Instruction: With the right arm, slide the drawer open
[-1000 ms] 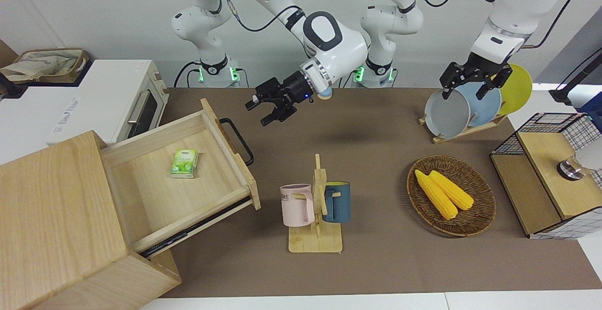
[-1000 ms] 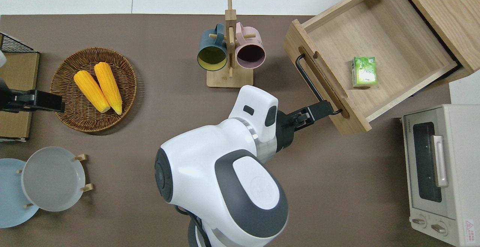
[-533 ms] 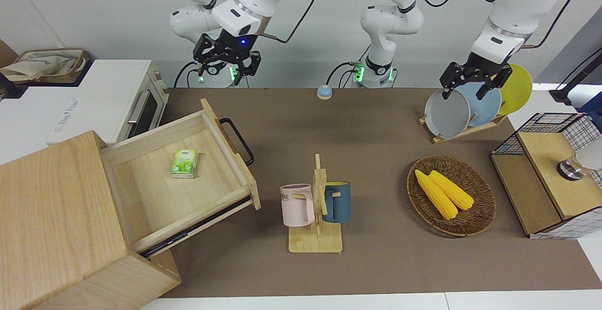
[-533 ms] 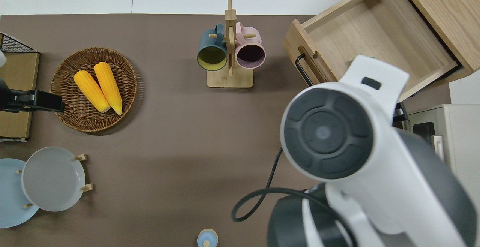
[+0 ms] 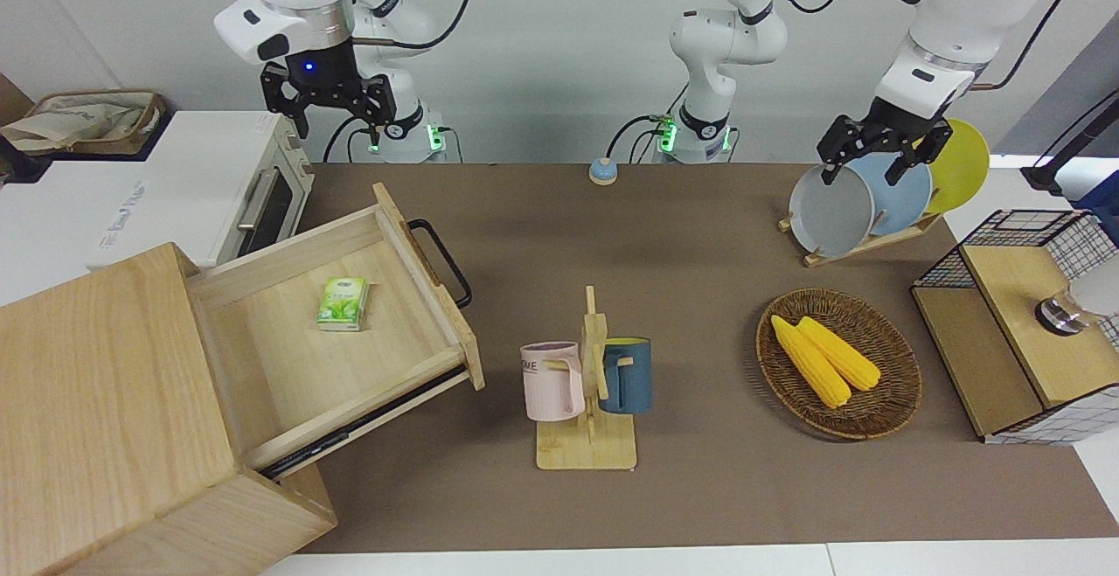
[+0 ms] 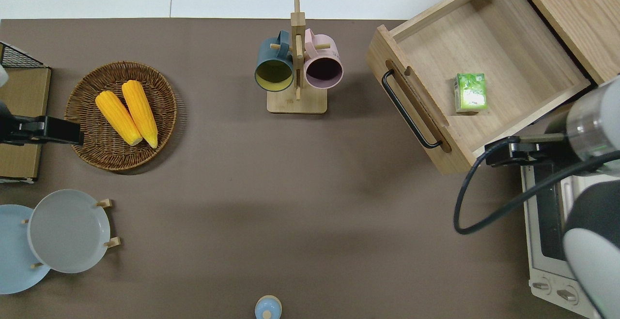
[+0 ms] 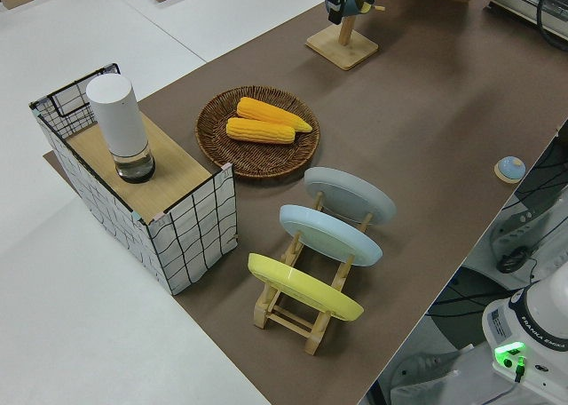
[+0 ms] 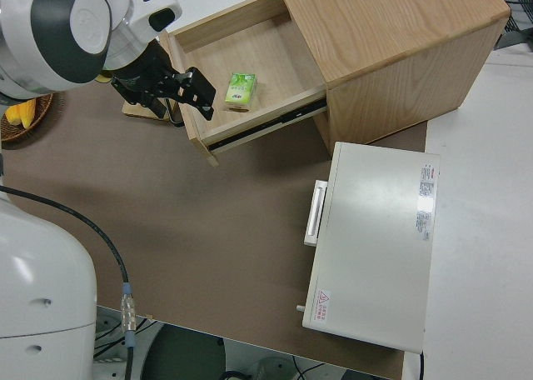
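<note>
The drawer (image 5: 332, 357) stands pulled far out of the pale wooden cabinet (image 5: 96, 401). It also shows in the overhead view (image 6: 508, 57) and the right side view (image 8: 258, 55). Its black loop handle (image 5: 446, 261) (image 6: 409, 111) is free. A green carton (image 5: 342, 303) (image 6: 470, 92) lies inside it. My right gripper (image 5: 339, 126) is open and empty, raised well clear of the handle. In the overhead view the right gripper (image 6: 508, 150) is over the gap between the drawer's corner and the toaster oven. It shows in the right side view too (image 8: 187, 105). My left gripper (image 5: 874, 161) is parked.
A white toaster oven (image 5: 175, 191) stands beside the cabinet, nearer to the robots. A mug rack (image 5: 587, 384) with two mugs stands mid-table. A basket of corn (image 5: 839, 362), a plate rack (image 5: 865, 200) and a wire-mesh box (image 5: 1023, 322) are toward the left arm's end.
My right gripper has left the drawer handle and swung up and away toward the toaster oven end. The drawer has stayed open in the same place.
</note>
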Motion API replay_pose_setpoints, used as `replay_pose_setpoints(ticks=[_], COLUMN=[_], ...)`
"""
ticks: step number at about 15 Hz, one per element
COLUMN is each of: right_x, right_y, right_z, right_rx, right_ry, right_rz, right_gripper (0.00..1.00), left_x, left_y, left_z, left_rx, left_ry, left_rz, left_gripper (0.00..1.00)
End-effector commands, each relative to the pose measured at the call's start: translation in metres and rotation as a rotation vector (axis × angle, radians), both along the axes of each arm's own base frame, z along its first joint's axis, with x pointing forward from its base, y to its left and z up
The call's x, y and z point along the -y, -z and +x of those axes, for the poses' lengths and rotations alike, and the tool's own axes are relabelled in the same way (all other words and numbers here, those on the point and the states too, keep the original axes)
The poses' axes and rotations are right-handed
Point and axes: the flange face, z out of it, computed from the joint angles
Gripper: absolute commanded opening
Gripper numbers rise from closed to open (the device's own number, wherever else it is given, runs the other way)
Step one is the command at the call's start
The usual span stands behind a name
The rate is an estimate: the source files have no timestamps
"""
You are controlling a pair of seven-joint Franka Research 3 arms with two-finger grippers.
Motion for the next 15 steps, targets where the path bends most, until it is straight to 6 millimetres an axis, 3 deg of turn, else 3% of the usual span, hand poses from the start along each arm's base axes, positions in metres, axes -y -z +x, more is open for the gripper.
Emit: replay_pose_setpoints(ticks=[1,7,15], right_x=[0.050,0.087,0.086], right_y=[-0.004,0.010,0.023], right_z=[0.003,0.013,0.020], right_rx=[-0.003,0.000,-0.022], right_ry=[0.019,0.035,0.029], right_rz=[0.140,0.150,0.121], right_gripper=[0.990,0.990,0.990], left_x=[0.000,0.000,0.000], left_y=[-0.003,-0.003,-0.003], left_z=[0.004,0.004,0.004], left_rx=[0.009,0.009,0.009], left_ry=[0.007,0.007,0.007], left_rz=[0.017,0.017,0.017], left_gripper=[1.00,1.00,1.00])
